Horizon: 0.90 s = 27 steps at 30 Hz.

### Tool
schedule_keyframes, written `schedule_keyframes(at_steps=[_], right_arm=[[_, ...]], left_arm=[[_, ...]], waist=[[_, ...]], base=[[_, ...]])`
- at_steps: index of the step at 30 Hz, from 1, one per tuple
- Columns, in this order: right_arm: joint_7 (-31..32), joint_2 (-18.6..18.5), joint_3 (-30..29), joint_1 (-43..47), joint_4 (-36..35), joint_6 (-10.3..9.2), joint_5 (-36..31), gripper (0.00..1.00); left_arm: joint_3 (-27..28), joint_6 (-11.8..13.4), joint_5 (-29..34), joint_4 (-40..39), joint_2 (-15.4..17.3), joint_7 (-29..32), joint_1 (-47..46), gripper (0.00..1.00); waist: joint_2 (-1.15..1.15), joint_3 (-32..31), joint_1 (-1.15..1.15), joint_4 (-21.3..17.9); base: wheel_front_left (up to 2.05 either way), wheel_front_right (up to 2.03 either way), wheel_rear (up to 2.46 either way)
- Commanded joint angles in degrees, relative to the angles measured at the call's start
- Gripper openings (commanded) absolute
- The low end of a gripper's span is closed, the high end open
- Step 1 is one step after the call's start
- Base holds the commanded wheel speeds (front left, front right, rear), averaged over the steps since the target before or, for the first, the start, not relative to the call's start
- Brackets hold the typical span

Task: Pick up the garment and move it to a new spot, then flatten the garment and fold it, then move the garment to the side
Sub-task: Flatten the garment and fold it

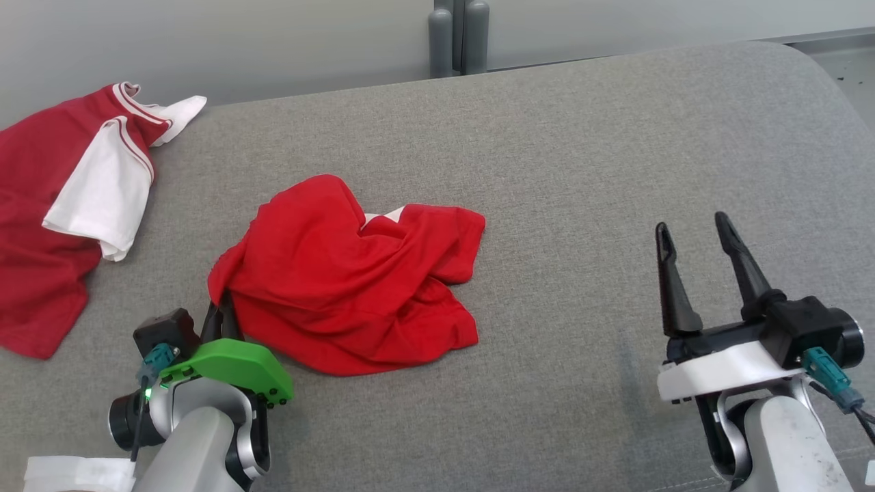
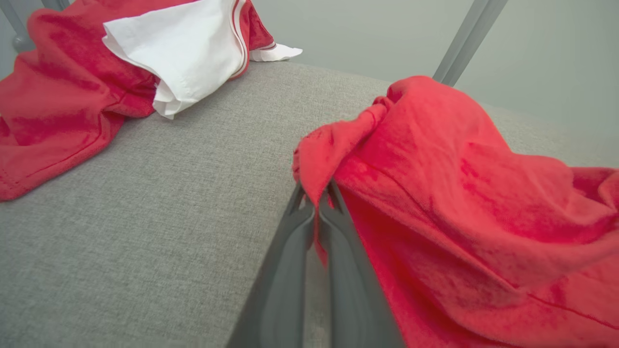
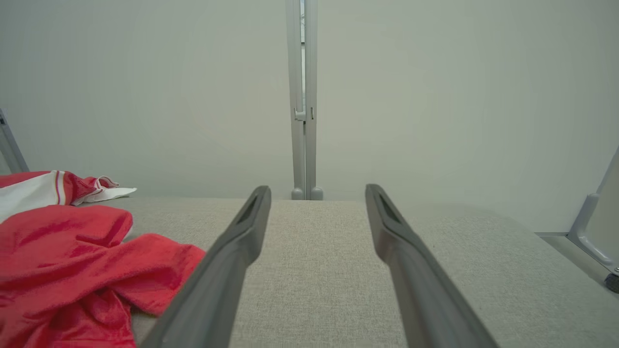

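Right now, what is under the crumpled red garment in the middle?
The red garment rests on the grey cushion; the left tool pinches its near-left corner. Anything beneath the heap is covered by the cloth.

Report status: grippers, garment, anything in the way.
Left gripper shut on red garment, at its left edge. Right gripper open, empty. Garment crumpled on grey cushion. Red-and-white shirt apart at far left, not blocking.

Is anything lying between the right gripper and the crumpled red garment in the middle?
Nothing visible does. Bare grey surface separates the open right gripper from the red garment. The left gripper is shut on the garment's opposite edge, and the red-and-white garment lies farther left, outside that path.
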Motion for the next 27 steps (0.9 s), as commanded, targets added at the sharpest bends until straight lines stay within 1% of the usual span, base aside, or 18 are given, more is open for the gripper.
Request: schedule_keyframes(at_steps=[1,3,4,5,6,10,16,22,27], right_arm=[[-0.2,-0.13,0.5,0.59,0.44,0.02,-0.13,1.0],[-0.2,-0.16,1.11,0.74,1.08,0.02,-0.41,1.0],[-0.2,-0.15,1.48,0.75,1.43,0.02,-0.35,1.0],[-0.2,-0.13,1.88,0.81,1.78,0.02,-0.25,1.0],[-0.2,-0.14,2.35,0.87,2.21,0.02,-0.28,1.0],[-0.2,-0.13,4.43,1.14,4.0,0.02,-0.56,1.0],[0.58,-0.16,9.59,-0.27,8.71,0.02,-0.73,1.0],[1.46,-0.15,15.57,-2.86,14.82,0.02,-0.5,1.0],[1.56,-0.16,21.83,-6.66,22.03,0.02,0.53,1.0]], left_arm=[[-0.21,0.43,0.31,-0.62,0.42,0.19,1.06,0.0],[-0.35,0.61,0.25,-1.53,0.37,0.15,1.81,0.0],[-0.59,0.48,0.6,-2.21,0.48,0.08,2.15,0.31],[-0.66,0.12,0.63,-2.77,0.47,-0.03,2.49,0.48],[-0.86,-0.28,0.9,-3.38,0.51,-0.15,2.83,1.0],[-1.01,-0.96,2.13,-5.84,0.61,-0.47,4.45,1.0],[-1.42,-2.47,4.8,-11.98,1.33,-0.61,8.47,1.0],[-2.03,-2.01,6.51,-17.02,1.52,-0.59,12.15,1.0],[-2.23,-1.19,6.87,-20.31,0.82,-0.59,14.42,1.0]], waist=[[0.0,-0.06,0.0,0.07],[0.0,-0.22,0.0,0.21],[0.0,-0.35,0.0,0.3],[0.0,-0.5,0.0,0.41],[0.0,-0.68,0.0,0.55],[0.0,-1.5,0.0,1.43],[0.0,-3.12,0.0,3.62],[0.0,-3.39,0.0,6.58],[0.0,-2.88,0.0,9.49]], base=[[0.0,0.0,0.0],[0.0,0.0,0.0],[0.0,0.0,0.0],[0.0,0.0,0.0],[0.0,0.0,0.0],[0.0,0.0,0.0],[0.0,0.0,0.0],[0.0,0.0,0.0],[0.0,0.0,0.0]])
